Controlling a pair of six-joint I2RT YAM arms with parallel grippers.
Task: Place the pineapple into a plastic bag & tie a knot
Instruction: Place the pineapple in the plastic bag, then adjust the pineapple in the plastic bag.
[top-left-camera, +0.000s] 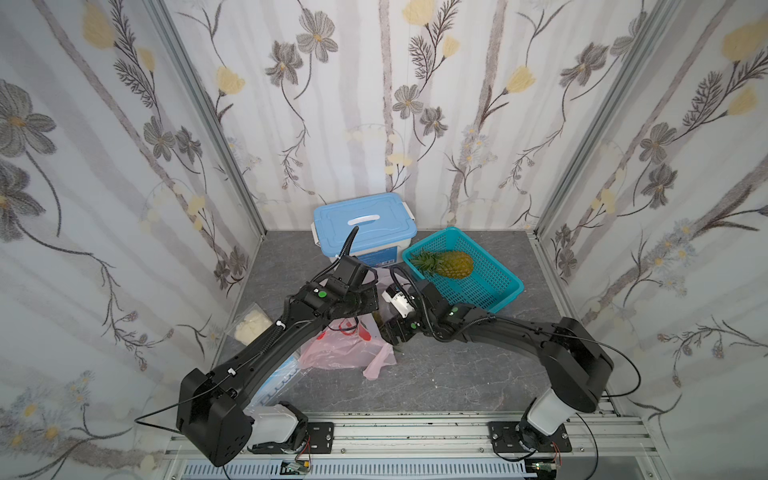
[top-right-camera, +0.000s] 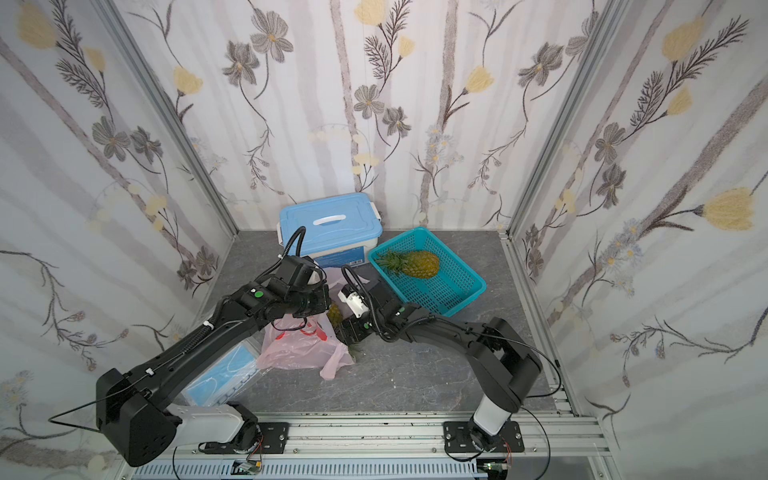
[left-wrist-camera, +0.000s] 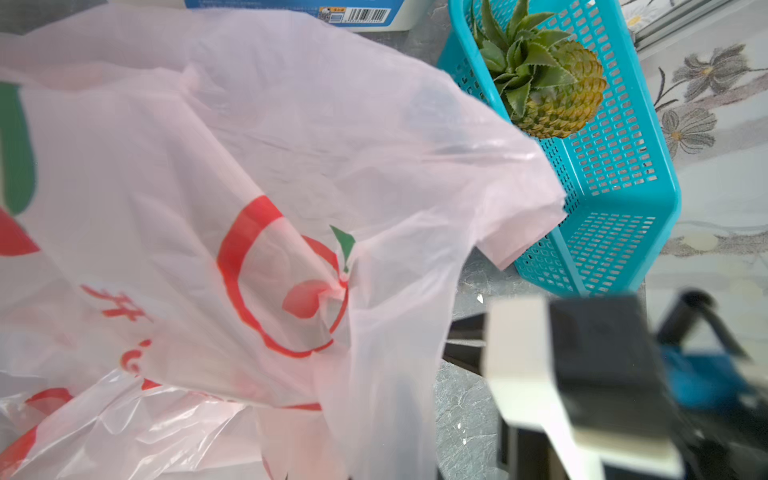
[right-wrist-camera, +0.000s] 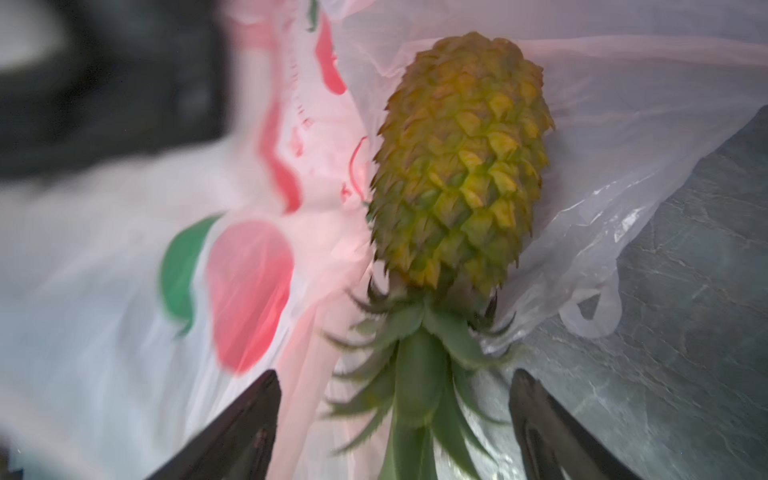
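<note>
Showing red 开 on plastic bag (left-wrist-camera: 291, 124), barcode label (left-wrist-camera: 365, 14) on box (top-left-camera: 365, 224)

left arm (top-left-camera: 266, 353): stretched on a slant from its base at the near left of the table toward the middle.
left wrist (top-left-camera: 351, 286): bent over, just beside the right arm's wrist.
left claw: closed; its fingers are hidden under the wrist in both top views.
right arm (top-left-camera: 519, 328): elbow raised at the near right, forearm running toward the middle.
right wrist (top-left-camera: 411, 307): tipped down toward the table.
right claw (right-wrist-camera: 395, 374): spread wide, its two dark fingers (right-wrist-camera: 249, 424) well apart.
</note>
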